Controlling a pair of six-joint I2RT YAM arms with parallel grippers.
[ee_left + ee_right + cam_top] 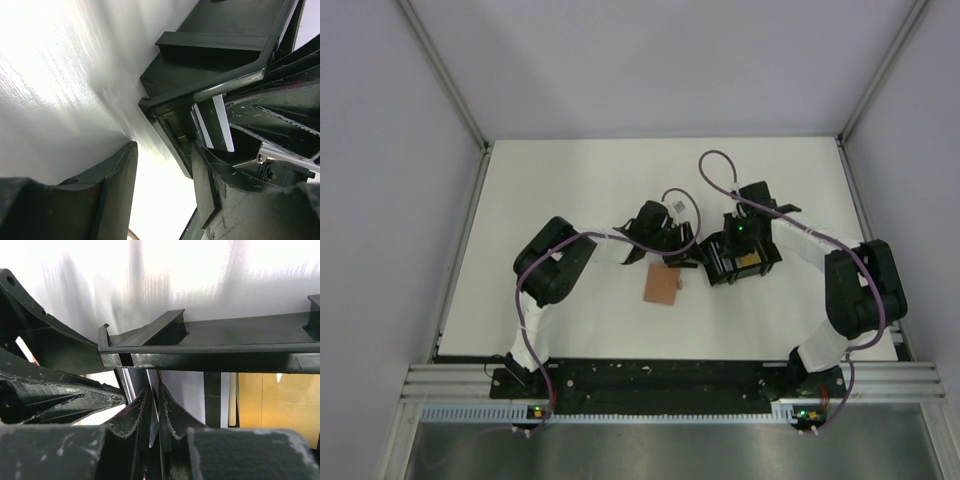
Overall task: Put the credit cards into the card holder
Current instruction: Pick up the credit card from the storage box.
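Note:
The tan card holder (662,288) lies flat on the white table, just below my left gripper (682,248). That gripper (165,195) is open with nothing between its fingers, and its right finger (210,185) sits at the corner of the black tray (165,100). My right gripper (725,255) reaches down into the tray (770,268). In the right wrist view it (156,396) is shut on the thin edge of a pale credit card (154,424). A yellow-orange card (272,400) and a pale card with a dark stripe (187,390) stand in the tray.
The two grippers are close together at the tray's left side, with the right gripper's body (280,115) filling the right of the left wrist view. The tray's rim (200,347) crosses right above the right fingers. Metal frame posts (445,75) flank the table.

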